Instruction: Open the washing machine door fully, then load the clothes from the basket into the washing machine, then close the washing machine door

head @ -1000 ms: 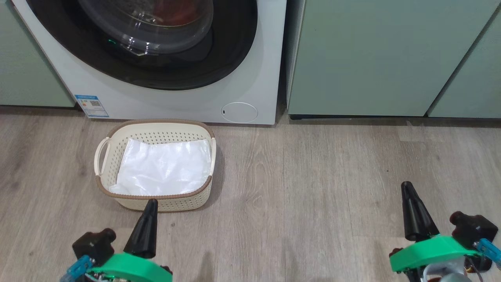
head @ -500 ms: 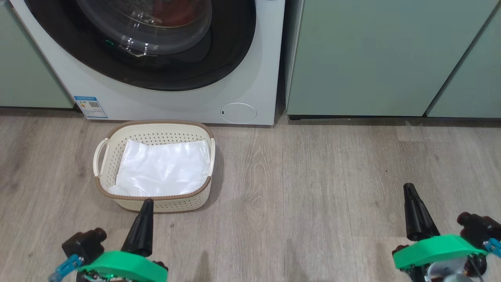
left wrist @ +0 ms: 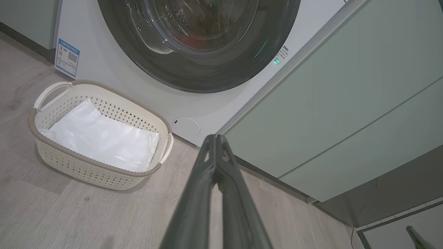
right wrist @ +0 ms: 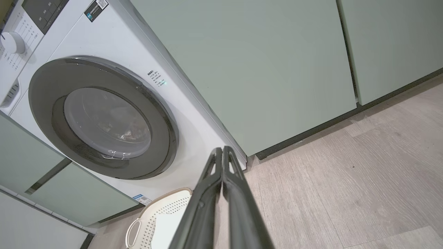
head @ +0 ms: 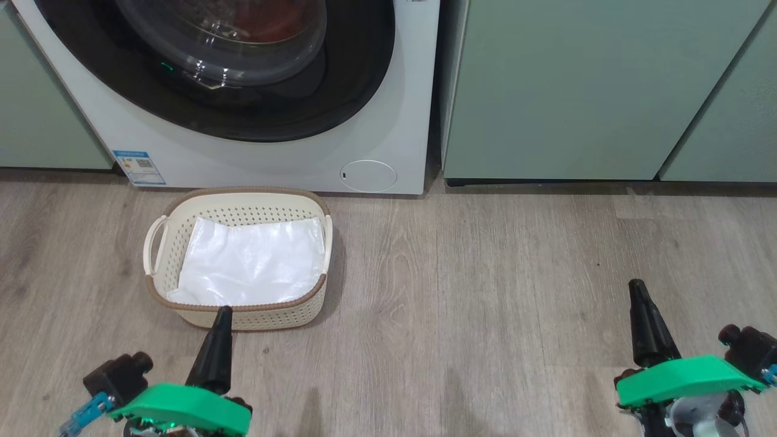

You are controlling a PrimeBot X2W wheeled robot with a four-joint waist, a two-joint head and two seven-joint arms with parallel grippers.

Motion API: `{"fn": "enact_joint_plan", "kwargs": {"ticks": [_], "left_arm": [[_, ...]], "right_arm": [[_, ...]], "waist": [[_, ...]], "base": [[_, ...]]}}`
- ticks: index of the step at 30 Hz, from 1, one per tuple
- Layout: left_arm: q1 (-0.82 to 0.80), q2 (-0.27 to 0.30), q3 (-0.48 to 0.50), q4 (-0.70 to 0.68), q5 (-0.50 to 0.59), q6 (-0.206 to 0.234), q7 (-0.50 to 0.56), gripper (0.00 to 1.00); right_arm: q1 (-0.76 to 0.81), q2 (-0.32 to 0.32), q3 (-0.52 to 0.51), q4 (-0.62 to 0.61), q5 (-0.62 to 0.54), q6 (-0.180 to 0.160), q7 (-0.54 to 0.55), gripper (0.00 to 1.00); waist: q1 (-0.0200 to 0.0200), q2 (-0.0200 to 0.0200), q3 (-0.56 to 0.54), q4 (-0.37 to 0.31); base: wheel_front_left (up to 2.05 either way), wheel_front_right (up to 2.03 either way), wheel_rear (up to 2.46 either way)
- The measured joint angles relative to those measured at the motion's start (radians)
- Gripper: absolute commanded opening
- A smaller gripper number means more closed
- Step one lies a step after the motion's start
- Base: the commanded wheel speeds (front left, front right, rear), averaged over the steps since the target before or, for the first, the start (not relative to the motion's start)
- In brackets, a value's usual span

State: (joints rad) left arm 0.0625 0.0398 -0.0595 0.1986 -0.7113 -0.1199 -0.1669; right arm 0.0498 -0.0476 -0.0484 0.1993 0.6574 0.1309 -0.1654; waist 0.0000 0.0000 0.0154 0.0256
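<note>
The washing machine (head: 394, 133) stands at the top left of the head view, its door (head: 352, 97) shut flat against the front. Red clothes (head: 270, 24) show faintly behind the glass bowl. On the floor before it sits the cream basket (head: 237, 195), holding just a white sheet (head: 255, 261). My left gripper (head: 221, 315) is shut and empty, its tip by the basket's near wall. My right gripper (head: 636, 290) is shut and empty over bare floor far to the right. The left wrist view has the basket (left wrist: 86, 169) left of my shut fingers (left wrist: 211, 166); the right wrist view shows the door (right wrist: 45, 90).
Pale green cabinets (head: 576, 91) flank the machine on the right, and another (head: 36, 121) on the left. Wood-look floor (head: 485, 273) stretches between the basket and my right gripper. A small round flap (head: 368, 176) and a blue label (head: 138, 167) sit low on the machine.
Both grippers have drifted slightly outward in the head view, staying shut. The picture has shifted a little; basket and machine hold their places.
</note>
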Motion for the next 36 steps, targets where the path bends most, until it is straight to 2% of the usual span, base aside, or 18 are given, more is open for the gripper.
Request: {"fn": "enact_joint_plan", "kwargs": {"ticks": [36], "left_arm": [[-0.042, 0.006, 0.04, 0.029, -0.368, 0.0, 0.099, 0.0]], "right_arm": [[-0.042, -0.002, -0.017, 0.03, 0.389, 0.0, 0.099, 0.0]], "waist": [[0.0, 0.0, -0.005, -0.01]], "base": [[0.0, 0.0, 0.0]]}}
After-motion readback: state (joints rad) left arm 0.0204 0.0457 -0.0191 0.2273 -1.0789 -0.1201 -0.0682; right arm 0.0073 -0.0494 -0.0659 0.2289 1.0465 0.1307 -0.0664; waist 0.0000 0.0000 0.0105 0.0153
